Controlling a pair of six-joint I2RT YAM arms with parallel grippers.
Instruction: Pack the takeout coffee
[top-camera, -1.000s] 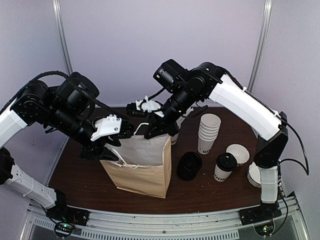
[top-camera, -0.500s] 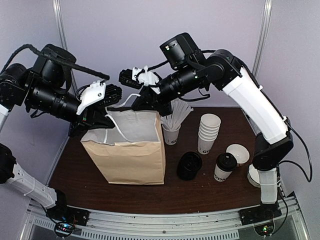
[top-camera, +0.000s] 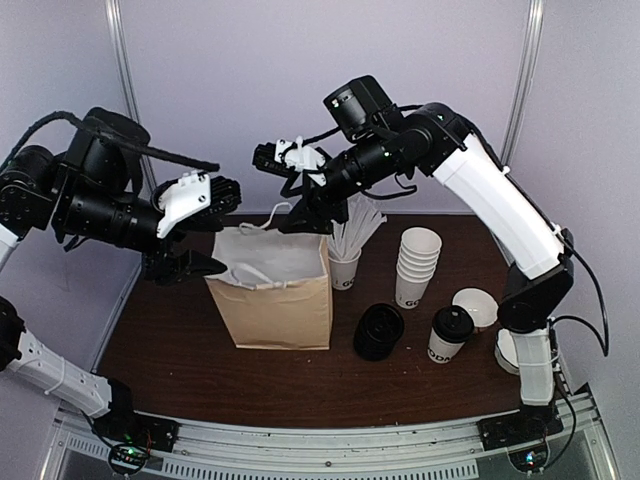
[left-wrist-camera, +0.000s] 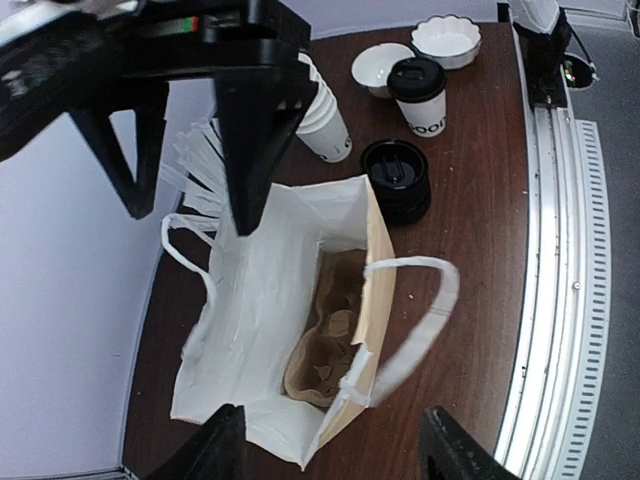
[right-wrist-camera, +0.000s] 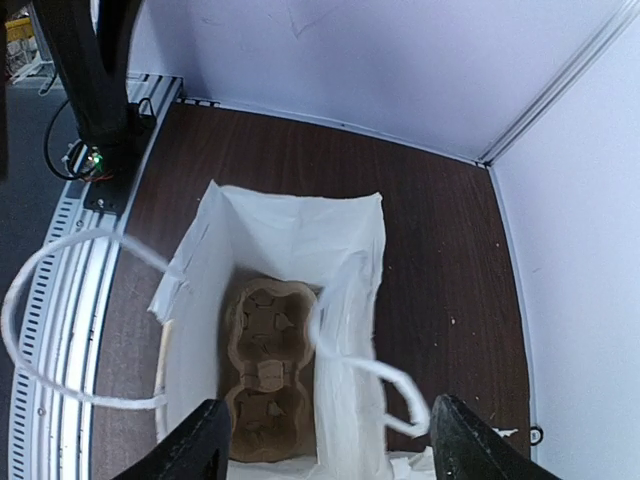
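Preparation of the bag is judged to be the step in hand, with the mouth now spread for loading. On the left, the left gripper (top-camera: 205, 232) is seen poised by the upper left edge of the brown paper bag (top-camera: 280, 305), its jaws spread wide and nothing held between them. The bag is stood upright, and a moulded cup carrier (left-wrist-camera: 325, 352) can be made out lying at its bottom; neither white handle is seen to be gripped. Over the bag's far side the right gripper (top-camera: 285, 188) is hung, jaws likewise parted wide and empty. Further right, a cup of white sticks (top-camera: 345, 262), a stack of black lids (top-camera: 380, 332) and a stack of lidless cups (top-camera: 417, 265) are passed. Then the takeout coffee (top-camera: 450, 335) is found, stood upright on the table, lid on, well apart from the bag and untouched. Next, it is judged, the coffee must be reached by the right gripper, clasped round its body, kept upright and lowered into a carrier pocket.
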